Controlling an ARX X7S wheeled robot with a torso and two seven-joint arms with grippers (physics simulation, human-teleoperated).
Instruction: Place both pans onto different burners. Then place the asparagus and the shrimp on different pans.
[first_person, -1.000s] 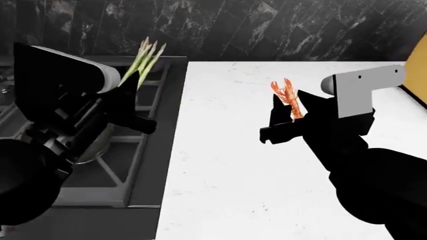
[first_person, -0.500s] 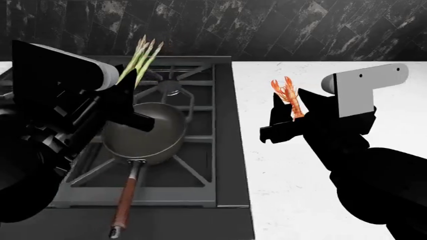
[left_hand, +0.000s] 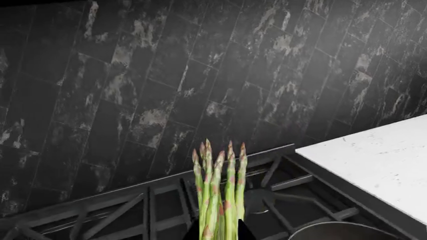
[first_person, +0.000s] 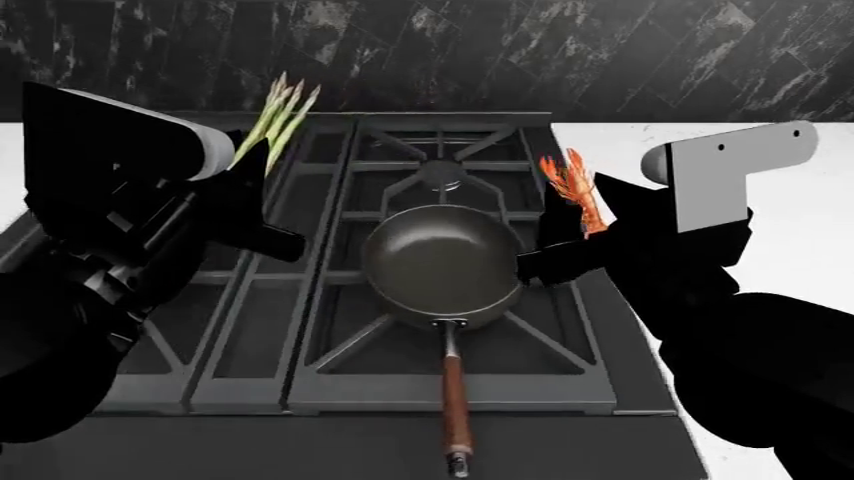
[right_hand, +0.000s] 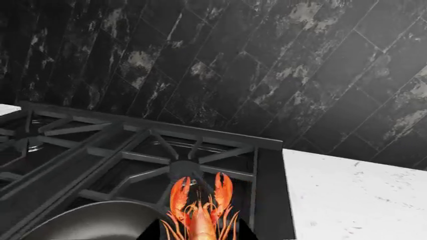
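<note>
A deep dark grey pan (first_person: 441, 262) with a reddish-brown handle (first_person: 455, 400) sits on the right front burner grate (first_person: 354, 335). The round burner head (first_person: 441, 175) behind it is bare. My left gripper (first_person: 258, 172) hangs over the stove's left grates, shut on the asparagus (first_person: 276, 125), whose spears point up. In the left wrist view the asparagus (left_hand: 219, 190) stands between the jaws of the left gripper (left_hand: 219, 231). My right gripper (first_person: 577, 228) is shut on the orange shrimp (first_person: 571, 188), just right of the pan. The shrimp (right_hand: 199, 212) sits upright in the right gripper (right_hand: 200, 234). The other pan shows in no view.
White countertop (first_person: 814, 235) flanks the stove on the right, and a strip of it (first_person: 11, 135) shows at the far left. Black marbled tiles (first_person: 534, 55) form the back wall. My left arm hides the front left grates.
The head view has shifted left along the counter, so the stove and grey pan now sit in the middle of the frame. Both grippers keep their hold and pose.
</note>
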